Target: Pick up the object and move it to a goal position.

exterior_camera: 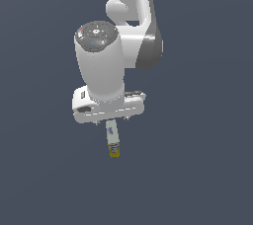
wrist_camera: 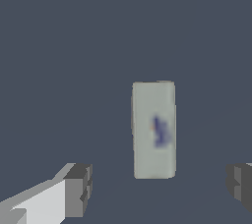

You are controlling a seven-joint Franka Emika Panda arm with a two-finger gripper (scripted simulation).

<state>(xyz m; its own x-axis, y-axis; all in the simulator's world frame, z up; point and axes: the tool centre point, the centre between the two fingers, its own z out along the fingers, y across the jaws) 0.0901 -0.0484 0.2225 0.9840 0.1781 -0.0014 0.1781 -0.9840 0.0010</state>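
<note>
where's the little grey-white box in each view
Exterior view: the box pokes out beneath the gripper, yellow-edged end farthest from it.
Wrist view: the box stands lengthwise between the two fingers, touching neither.
Shared landmark: the bluish mark on the box's face.

Pale box (wrist_camera: 153, 129) between spread gripper (wrist_camera: 160, 191) fingers (wrist_camera: 78, 188), untouched.

The object (exterior_camera: 113, 139) is a small, elongated box, pale grey-white, with a bluish mark on its long face. One end shows a yellow edge in the exterior view. It lies flat on the dark grey surface. In the wrist view it (wrist_camera: 153, 129) reads as an upright rectangle, untouched.
</note>
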